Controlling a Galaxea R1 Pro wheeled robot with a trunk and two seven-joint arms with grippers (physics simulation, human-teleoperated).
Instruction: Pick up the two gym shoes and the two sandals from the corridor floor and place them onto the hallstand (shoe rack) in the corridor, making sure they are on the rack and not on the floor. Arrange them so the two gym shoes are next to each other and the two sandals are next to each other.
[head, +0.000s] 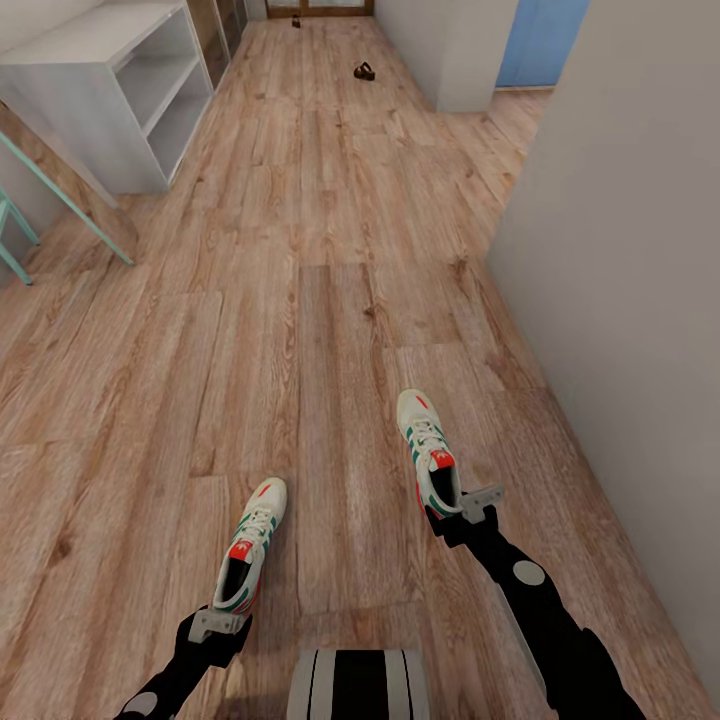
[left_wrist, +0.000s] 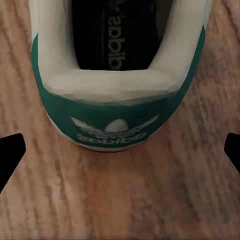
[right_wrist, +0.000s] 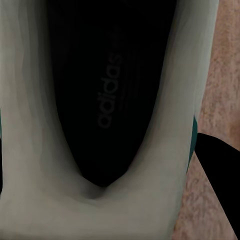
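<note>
The left gripper (head: 218, 625) sits right at the heel of the cream-white sneaker with green stripes on the left (head: 247, 545), and in the left wrist view its two black fingertips (left_wrist: 11, 152) are spread wide, one on each side, with the green heel patch (left_wrist: 114, 117) between them and not touching either one. The right gripper (head: 478, 505) is at the heel of the other cream-white sneaker with green stripes (head: 428, 450). In the right wrist view the shoe's black inside (right_wrist: 107, 90) and pale smooth rim are very close, and one black finger (right_wrist: 220, 175) shows just beside the shoe's side, but I cannot tell if the fingers are squeezing it. The left sneaker lies on the light brown wood-plank floor (head: 330, 330) and the two sneakers are well apart, toes pointing away. Far down the corridor are two small dark brown sandals (head: 364, 71) (head: 296, 20). The white-grey shelf unit with open tiers (head: 120, 85) stands against the left wall.
</note>
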